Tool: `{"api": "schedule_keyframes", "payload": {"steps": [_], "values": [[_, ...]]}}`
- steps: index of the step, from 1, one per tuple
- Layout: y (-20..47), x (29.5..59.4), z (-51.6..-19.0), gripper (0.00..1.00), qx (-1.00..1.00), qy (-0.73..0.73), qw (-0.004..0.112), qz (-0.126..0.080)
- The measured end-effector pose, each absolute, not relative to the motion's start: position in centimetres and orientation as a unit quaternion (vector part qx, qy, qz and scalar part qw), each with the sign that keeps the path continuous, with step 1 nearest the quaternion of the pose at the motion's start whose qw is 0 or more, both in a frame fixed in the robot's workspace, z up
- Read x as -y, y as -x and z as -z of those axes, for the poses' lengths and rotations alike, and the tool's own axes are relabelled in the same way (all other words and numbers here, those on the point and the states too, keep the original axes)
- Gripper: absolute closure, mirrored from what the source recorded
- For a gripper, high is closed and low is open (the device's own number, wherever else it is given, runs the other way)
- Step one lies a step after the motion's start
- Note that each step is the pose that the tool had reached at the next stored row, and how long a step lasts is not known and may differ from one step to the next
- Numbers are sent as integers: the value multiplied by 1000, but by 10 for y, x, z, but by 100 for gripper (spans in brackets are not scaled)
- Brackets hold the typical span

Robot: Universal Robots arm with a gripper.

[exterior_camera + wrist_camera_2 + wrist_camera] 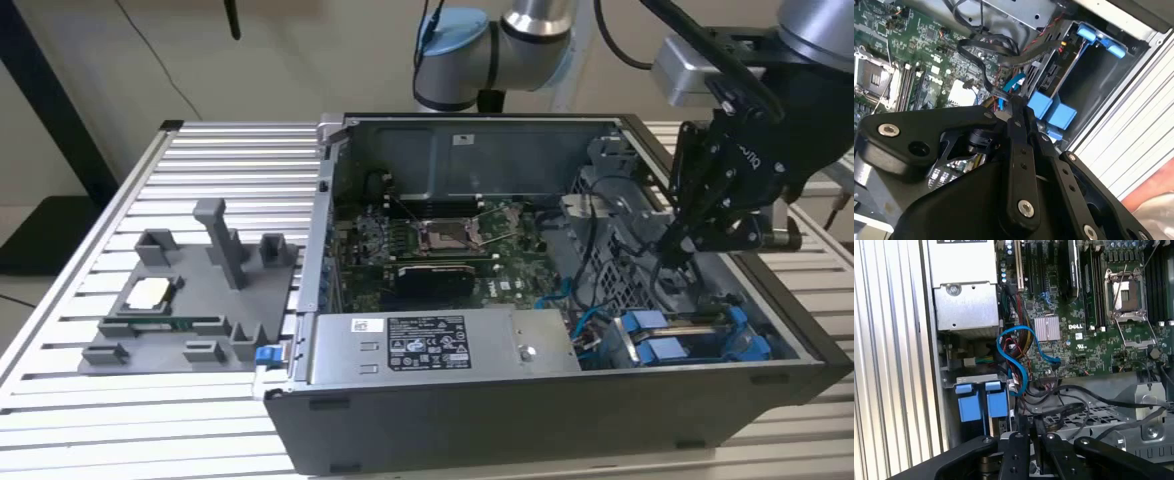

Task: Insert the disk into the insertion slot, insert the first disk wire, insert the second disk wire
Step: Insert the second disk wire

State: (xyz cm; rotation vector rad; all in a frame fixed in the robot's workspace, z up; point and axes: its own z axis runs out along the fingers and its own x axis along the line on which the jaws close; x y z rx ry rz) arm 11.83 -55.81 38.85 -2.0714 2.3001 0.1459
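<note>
Pincer placed inside case, by slot.
Disk is seated in slot; pincer is seen clenched, close among wires.

Smooth blue plastic frame of the disk, bare grey metal power-supply box, ribbed metal table.

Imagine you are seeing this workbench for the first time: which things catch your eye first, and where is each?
The open dark computer case dominates the middle of the exterior view, with its green motherboard lying bare inside. The black gripper reaches down into the case at the exterior view's right, just above the blue-framed disk.
</note>
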Motion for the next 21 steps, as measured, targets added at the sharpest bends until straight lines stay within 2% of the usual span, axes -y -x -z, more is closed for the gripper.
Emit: {"api": "schedule_keyframes", "payload": {"steps": [21], "values": [[-117, 562, -381, 84, -735, 676, 23, -45]]}}
